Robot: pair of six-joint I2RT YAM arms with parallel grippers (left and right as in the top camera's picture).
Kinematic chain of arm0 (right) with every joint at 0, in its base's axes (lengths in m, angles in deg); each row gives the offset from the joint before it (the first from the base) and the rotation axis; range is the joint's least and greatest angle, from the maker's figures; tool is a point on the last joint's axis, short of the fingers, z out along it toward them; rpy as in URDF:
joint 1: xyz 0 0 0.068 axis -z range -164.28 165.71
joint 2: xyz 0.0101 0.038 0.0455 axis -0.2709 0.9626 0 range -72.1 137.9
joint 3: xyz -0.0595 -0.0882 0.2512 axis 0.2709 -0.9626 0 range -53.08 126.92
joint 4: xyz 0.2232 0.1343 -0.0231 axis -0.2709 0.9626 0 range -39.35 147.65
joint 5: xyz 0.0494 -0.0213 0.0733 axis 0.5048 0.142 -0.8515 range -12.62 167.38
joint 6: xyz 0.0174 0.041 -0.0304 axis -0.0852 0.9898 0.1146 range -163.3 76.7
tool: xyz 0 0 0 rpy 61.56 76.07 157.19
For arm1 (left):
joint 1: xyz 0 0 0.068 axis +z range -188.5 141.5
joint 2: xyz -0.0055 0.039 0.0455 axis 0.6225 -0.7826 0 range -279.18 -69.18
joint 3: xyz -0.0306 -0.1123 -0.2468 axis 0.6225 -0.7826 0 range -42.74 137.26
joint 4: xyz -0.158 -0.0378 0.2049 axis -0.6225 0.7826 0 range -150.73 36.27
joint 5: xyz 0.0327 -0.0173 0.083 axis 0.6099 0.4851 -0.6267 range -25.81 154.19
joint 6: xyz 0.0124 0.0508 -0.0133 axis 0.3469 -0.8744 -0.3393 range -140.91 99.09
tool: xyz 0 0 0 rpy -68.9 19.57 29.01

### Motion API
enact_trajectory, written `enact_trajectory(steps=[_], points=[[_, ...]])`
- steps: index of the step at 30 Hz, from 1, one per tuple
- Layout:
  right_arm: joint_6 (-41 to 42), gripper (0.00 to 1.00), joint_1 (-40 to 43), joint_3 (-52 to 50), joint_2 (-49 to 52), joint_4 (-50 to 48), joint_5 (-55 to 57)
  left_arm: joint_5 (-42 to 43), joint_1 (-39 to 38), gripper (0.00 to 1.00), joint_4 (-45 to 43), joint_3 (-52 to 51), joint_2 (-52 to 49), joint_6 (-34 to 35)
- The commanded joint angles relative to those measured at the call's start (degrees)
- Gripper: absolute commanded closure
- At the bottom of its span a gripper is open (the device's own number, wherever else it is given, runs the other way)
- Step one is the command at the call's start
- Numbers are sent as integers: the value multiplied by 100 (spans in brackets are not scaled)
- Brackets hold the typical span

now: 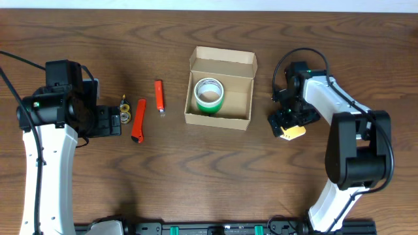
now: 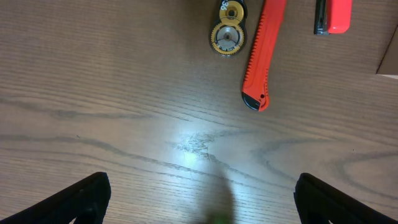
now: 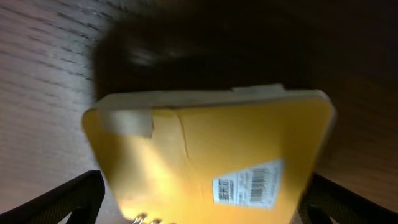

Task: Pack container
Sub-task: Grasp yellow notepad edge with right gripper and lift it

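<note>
The container is a tan cardboard box, open at table centre with its flap lid standing at the far side. A green-and-white tape roll lies inside it. My right gripper is right of the box, low over a yellow spiral notepad. In the right wrist view the notepad fills the space between my spread fingers, with a small gap at the left finger. My left gripper is open and empty over bare wood, left of the small items.
An orange box cutter, a red lighter-like item and a correction tape dispenser with two yellow wheels lie between my left gripper and the box. The box's corner shows at the left wrist view's right edge.
</note>
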Motion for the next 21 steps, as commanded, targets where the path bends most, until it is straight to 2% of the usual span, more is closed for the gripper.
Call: enact_trajectory(steps=[1,7,10,13,14,21], points=[[70,5,-81,-33,190,-24,22,-2,35,5,17,107,-39,68],[271,33,-116,-31,208,-251,17,-2,35,5,17,107,-39,68],[332,63,-116,-13,205,-249,15,-2,35,5,17,107,-39,68],[378,82,-116,50,203,-236,-26,-2,35,5,17,107,-39,68],[417,84,-118,87,188,-221,-81,-2,35,5,15,107,-39,68],[455,81,-118,354,31,-160,-372,-2,35,5,17,107,-39,68]])
